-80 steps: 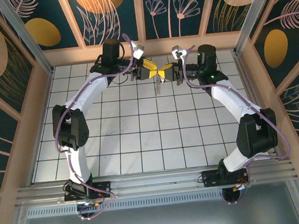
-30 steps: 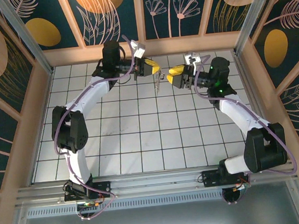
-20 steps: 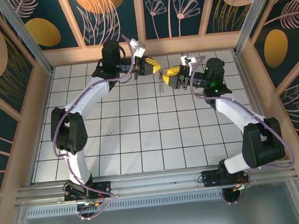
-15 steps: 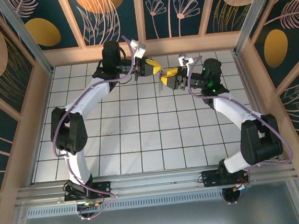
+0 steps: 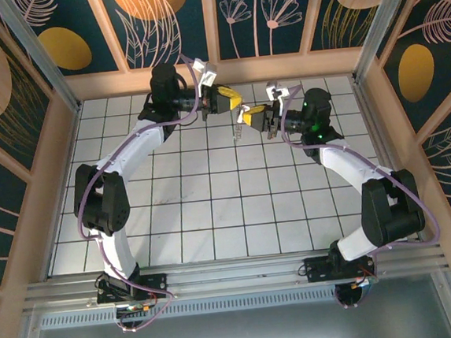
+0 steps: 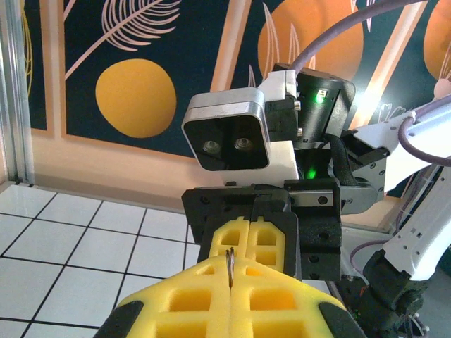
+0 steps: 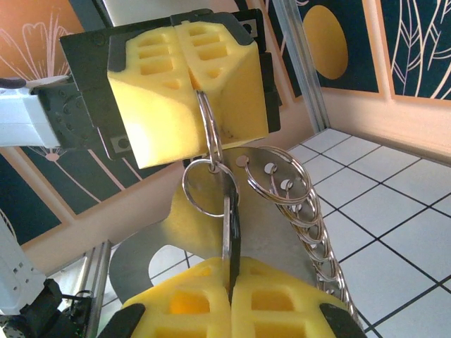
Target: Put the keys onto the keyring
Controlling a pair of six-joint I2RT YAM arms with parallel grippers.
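While the thin silvery metal keyring (image 7: 206, 134) is hanging in mid-air over the far part of the white tiled table (image 5: 213, 209), pinched in the clenched yellow pads of the left gripper (image 7: 195, 83), the right gripper (image 7: 230, 285) is gripping the slim dark key (image 7: 230, 225) dangling beneath it, having just snapped shut. Both ends are now being held, so threading is probably resuming.

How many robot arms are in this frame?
2. The left arm reaches from the near left to the back centre; the right arm mirrors it from the near right.
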